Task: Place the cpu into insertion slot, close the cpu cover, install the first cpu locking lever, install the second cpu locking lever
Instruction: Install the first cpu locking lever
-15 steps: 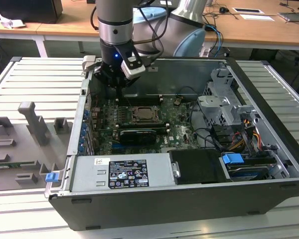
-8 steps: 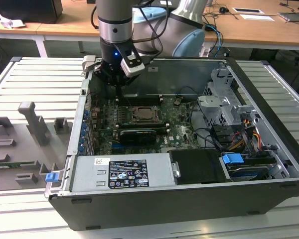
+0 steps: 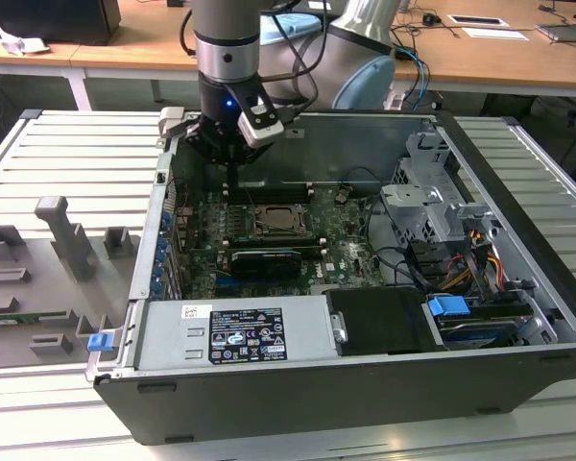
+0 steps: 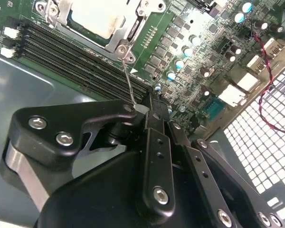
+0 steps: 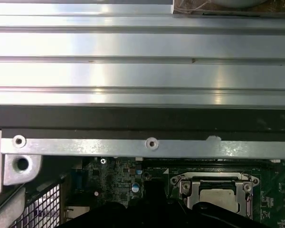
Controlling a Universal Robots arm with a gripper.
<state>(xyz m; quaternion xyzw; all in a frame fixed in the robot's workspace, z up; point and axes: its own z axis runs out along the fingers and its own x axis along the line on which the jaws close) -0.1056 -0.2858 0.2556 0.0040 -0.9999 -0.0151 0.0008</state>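
Ribbed metal table [image 3: 72, 158] carries an open computer case [image 3: 298, 408]. In the exterior view the hand [image 3: 230, 161] hangs at ten o'clock from the insertion slot [image 3: 280, 221]. There the cpu cover [image 4: 138, 20] lies shut over the seated cpu [image 4: 97, 19]. The hand's fingers look pressed together near a thin locking lever [image 4: 129, 80].

I count one open computer case [image 3: 365, 394] on the worktop [image 3: 38, 173], holding one green circuit board [image 3: 341, 235]. On that board I see one insertion slot [image 3: 280, 222], with one cpu [image 4: 97, 19] in it and one cpu cover [image 5: 213, 178] framing it. Beside it I make out four long memory slots [image 4: 76, 61]. There is also one black card [image 3: 261, 261] and one labelled silver box [image 3: 235, 334]. I count two blue plastic pieces: a clip [image 3: 99, 340] toward the exterior view's left and a handle [image 3: 448, 309] toward its right.
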